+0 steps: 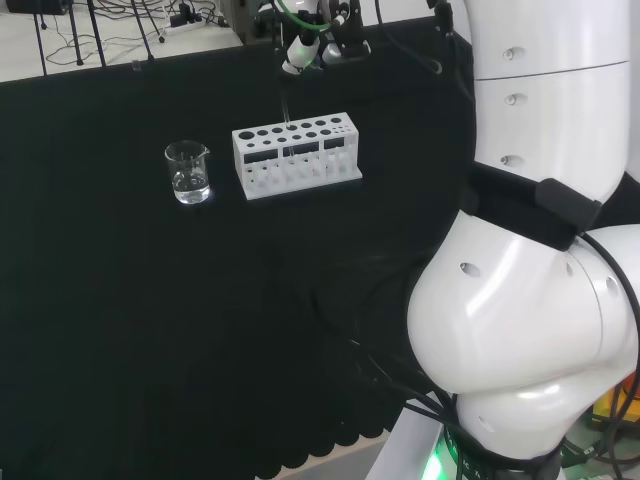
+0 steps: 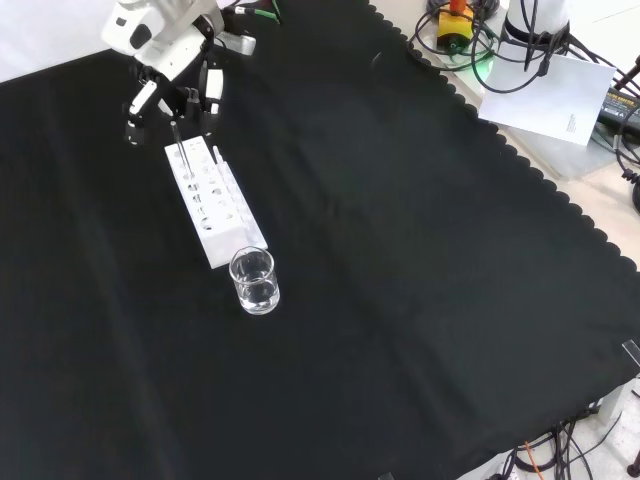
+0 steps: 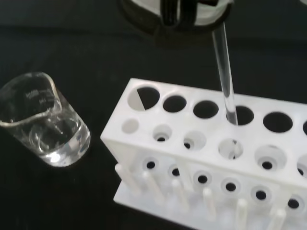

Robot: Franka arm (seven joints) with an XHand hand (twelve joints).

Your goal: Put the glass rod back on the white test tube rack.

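Note:
The white test tube rack (image 1: 296, 160) stands on the black cloth; it also shows close up in the wrist view (image 3: 158, 132) and in the front view (image 2: 217, 200). The clear glass rod (image 3: 224, 72) stands upright, its lower end inside one of the rack's top-row holes. In the front view the thin rod (image 2: 180, 150) runs down from the fingers to the rack's far end. The hand (image 1: 312, 45) (image 2: 170, 65) hovers just above the rack, its fingers open near the rod's upper end. A blurred part of the hand (image 3: 177, 14) sits above the rack in the wrist view.
A small glass beaker (image 1: 188, 172) (image 2: 254, 281) (image 3: 45, 120) with a little clear liquid stands close beside one end of the rack. The arm's big white links (image 1: 540, 250) take up the head view's right side. Cables and gear lie beyond the cloth's scalloped edge (image 2: 520, 150).

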